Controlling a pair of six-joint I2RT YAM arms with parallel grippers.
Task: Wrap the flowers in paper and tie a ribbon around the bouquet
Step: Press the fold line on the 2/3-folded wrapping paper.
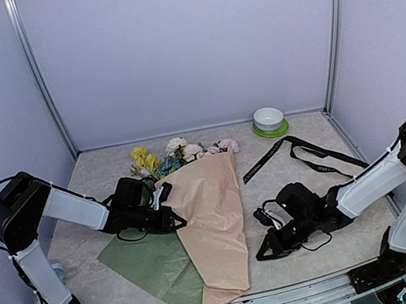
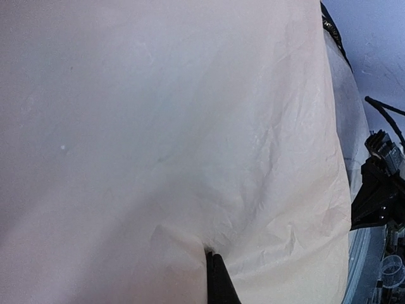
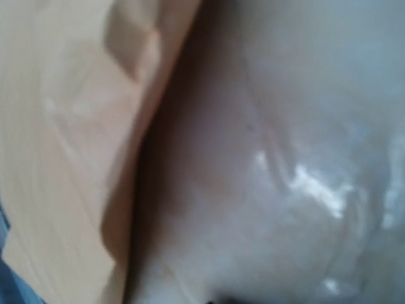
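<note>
Green paper [image 1: 148, 265]: lower left of centre in the overhead view, flat on the table [image 1: 324, 257]. Its right part is tucked under the peach sheet.
Peach paper [image 1: 215, 228]: a long tapering fold running from bottom centre up to the flower heads, with the stems hidden beneath it.
Left gripper [image 1: 174, 218]: at the peach paper's left edge, fingers pressed together. In its own wrist view creases in the sheet run into the dark fingertip [image 2: 218, 282], so I'd say it is pinching the paper.
Right gripper [image 1: 265, 245]: low on the table just right of the peach paper, fingers closed, nothing visibly between them. Its own wrist view is blurred and shows only a paper edge and table.
Flowers [image 1: 179, 152]: heads poking out at the top of the fold, mid-frame, with yellow at the left, pink to the right and a bit of blue between.
Ribbon [image 1: 301, 152]: loose on the table right of centre, one end almost at the peach paper's right edge.
Bowl [image 1: 269, 118]: white, on a green saucer [image 1: 287, 128], at the back, right of centre.
Risk: the thin sheet could tear or slip from the pinch if it is pulled hard. A tug could also drag the flowers askew. With only one side held, the fold may spring open before the ribbon gets there.
Writing: pale marks on the ribbon, too small to read, and nothing else legible.
</note>
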